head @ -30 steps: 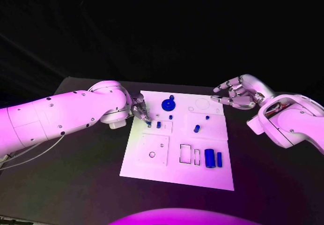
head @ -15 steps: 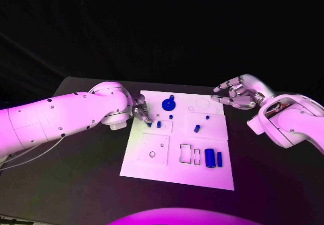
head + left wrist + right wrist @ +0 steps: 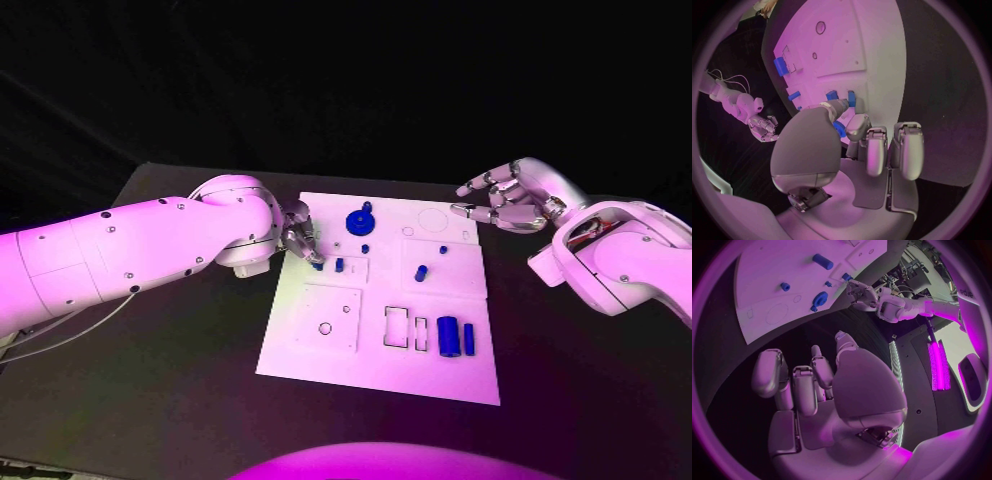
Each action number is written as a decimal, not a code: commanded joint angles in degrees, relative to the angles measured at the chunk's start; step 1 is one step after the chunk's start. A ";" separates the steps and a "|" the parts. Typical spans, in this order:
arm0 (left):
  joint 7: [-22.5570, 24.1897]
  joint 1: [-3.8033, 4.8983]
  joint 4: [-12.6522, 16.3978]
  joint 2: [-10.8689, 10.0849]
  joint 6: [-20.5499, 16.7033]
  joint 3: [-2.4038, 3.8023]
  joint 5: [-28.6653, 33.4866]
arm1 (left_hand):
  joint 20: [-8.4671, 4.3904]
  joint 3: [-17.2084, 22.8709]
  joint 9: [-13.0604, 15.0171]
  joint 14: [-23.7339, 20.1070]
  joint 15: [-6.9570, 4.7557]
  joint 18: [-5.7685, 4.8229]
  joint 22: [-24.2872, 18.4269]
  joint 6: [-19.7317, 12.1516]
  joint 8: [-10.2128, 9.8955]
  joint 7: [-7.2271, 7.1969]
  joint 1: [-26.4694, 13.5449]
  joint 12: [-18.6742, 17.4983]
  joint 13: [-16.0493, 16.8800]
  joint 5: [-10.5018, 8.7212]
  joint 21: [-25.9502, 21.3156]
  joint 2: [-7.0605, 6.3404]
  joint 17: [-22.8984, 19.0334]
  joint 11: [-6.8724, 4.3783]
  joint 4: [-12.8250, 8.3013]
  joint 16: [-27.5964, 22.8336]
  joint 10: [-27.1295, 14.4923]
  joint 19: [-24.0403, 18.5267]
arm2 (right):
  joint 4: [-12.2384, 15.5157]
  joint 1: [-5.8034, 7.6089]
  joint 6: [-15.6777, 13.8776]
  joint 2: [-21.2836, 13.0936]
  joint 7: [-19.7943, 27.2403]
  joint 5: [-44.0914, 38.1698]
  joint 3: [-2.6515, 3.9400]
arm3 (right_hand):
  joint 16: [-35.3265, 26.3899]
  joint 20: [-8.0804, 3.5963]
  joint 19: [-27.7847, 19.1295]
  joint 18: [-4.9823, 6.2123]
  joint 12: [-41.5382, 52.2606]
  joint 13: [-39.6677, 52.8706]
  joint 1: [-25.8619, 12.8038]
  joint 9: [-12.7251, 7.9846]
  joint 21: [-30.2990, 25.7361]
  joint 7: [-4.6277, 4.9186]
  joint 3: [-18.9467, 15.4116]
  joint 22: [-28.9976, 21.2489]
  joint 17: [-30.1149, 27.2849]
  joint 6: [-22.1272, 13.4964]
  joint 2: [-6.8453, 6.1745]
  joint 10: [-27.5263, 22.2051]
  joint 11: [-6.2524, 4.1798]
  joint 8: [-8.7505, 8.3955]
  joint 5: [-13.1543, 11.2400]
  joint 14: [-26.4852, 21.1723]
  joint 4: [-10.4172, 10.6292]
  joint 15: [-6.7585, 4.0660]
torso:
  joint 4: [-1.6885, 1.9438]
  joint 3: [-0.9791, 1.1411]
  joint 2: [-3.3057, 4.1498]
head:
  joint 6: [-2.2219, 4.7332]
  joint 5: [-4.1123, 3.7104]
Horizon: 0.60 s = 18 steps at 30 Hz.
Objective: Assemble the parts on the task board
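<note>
I have the left hand [image 3: 299, 237] low over the board [image 3: 378, 380] at its 10 o'clock corner. Its fingers [image 3: 856, 125] are pinched on a small blue peg [image 3: 839, 130], which the left wrist view shows tucked between thumb and fingertip. The peg sits well inside the board's edge, next to another short peg [image 3: 339, 265] standing by a square recess.

The right hand [image 3: 505, 196] hovers off the board at 2 o'clock, over the bare desk [image 3: 173, 400]. Its fingers are curled loosely apart and hold nothing.

Other parts on the board: a round piece with a knob [image 3: 359, 220] at 12 o'clock, a tilted peg [image 3: 420, 273] near the centre, and two long cylinders [image 3: 449, 337] at 4 o'clock.

Risks, as I judge them:
- The pinch is shallow. If I tilt the wrist while seating the peg, it may slip and roll off the near edge onto the desk.
- The neighbouring peg stands close. A sideways move of the fingers could knock it over.

Hard to make out:
- I cannot tell which hole the held peg is meant for; the left hand covers that spot in the head view.
- Whether the peg tip already touches the board is unclear.
</note>
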 commanded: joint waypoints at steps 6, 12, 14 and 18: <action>-0.06 -0.19 0.11 0.03 0.73 0.00 -0.49 | -0.24 7.97 2.83 6.03 -0.47 -0.85 15.05 1.06 0.83 -1.25 -0.48 0.24 0.25 0.24 0.14 -0.34 15.08 -0.14 -7.33 0.14 0.70 5.95 | -0.01 -0.11 0.29 0.03 0.59 -0.14 0.01 | -0.23 -0.47 -0.06 1.12 0.07 0.02 -0.31 -0.09 -0.19 -0.22 -0.19 -0.10 6.69 0.04 0.30 0.09 -0.34 0.37 0.12 3.86 -0.17 -0.45 | -0.02 0.01 0.04 | -0.15 -0.06; 0.07 -0.27 0.13 0.10 0.60 0.00 -0.38 | -0.31 7.83 3.34 6.03 -0.60 -0.85 15.05 1.08 1.16 -1.49 -1.16 0.50 0.46 0.18 0.14 -0.63 15.08 -0.30 -7.05 0.14 0.96 5.95 | 0.01 -0.14 0.30 0.00 0.58 -0.13 0.01 | -0.23 -0.47 -0.06 1.12 0.07 0.02 -0.31 -0.09 -0.19 -0.22 -0.19 -0.10 6.69 0.04 0.30 0.09 -0.34 0.37 0.12 3.86 -0.17 -0.45 | -0.01 0.02 0.06 | -0.19 -0.13; 0.09 -0.28 0.14 0.12 0.57 -0.01 -0.31 | -0.34 7.71 3.50 6.03 -0.64 -0.85 15.05 1.08 1.25 -1.58 -1.38 0.59 0.53 0.15 0.14 -0.71 15.08 -0.37 -6.94 0.14 1.05 5.95 | 0.01 -0.14 0.30 -0.01 0.58 -0.13 0.01 | -0.23 -0.47 -0.06 1.12 0.07 0.02 -0.31 -0.09 -0.19 -0.22 -0.19 -0.10 6.69 0.04 0.30 0.09 -0.34 0.37 0.12 3.86 -0.17 -0.45 | -0.04 0.01 0.03 | -0.25 -0.12; 0.11 -0.30 0.15 0.16 0.49 -0.01 -0.18 | -0.41 7.37 3.84 6.03 -0.76 -0.85 15.05 1.09 1.44 -1.80 -1.87 0.73 0.64 0.11 0.14 -0.90 15.08 -0.52 -6.68 0.14 1.22 5.95 | 0.01 -0.15 0.30 -0.02 0.59 -0.12 0.01 | -0.23 -0.47 -0.06 1.12 0.07 0.02 -0.31 -0.09 -0.19 -0.22 -0.19 -0.10 6.69 0.04 0.30 0.09 -0.34 0.37 0.12 3.86 -0.17 -0.45 | -0.02 0.02 0.06 | -0.35 -0.18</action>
